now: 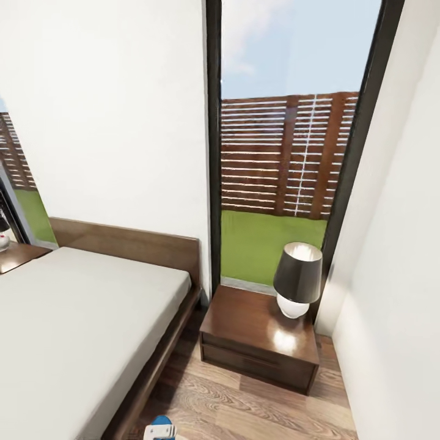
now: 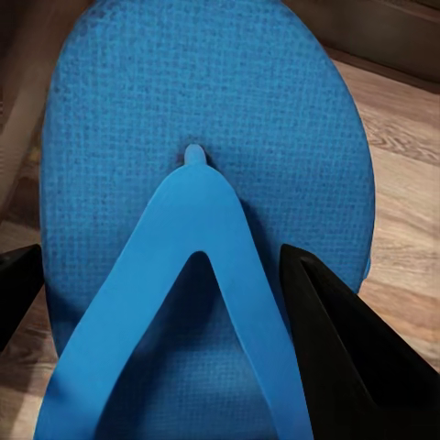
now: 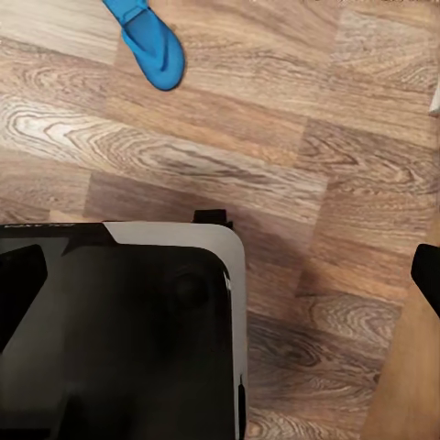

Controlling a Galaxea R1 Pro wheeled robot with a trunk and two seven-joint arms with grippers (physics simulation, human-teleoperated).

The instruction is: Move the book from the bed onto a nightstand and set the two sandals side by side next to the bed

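One blue sandal lies very close in the left wrist view, sole and V-strap facing the camera. My left gripper is shut on it, a black finger on each side of the strap. The same sandal peeks in at the bottom of the head view, beside the bed. The other sandal lies flat on the plank floor, far from my right gripper, which is open and holds nothing. A nightstand stands right of the bed under the window. The book is out of view.
A lamp with a dark shade stands on the nightstand's back right corner. A second nightstand sits at the bed's far side. A white wall closes in on the right. My black base shows under the right gripper.
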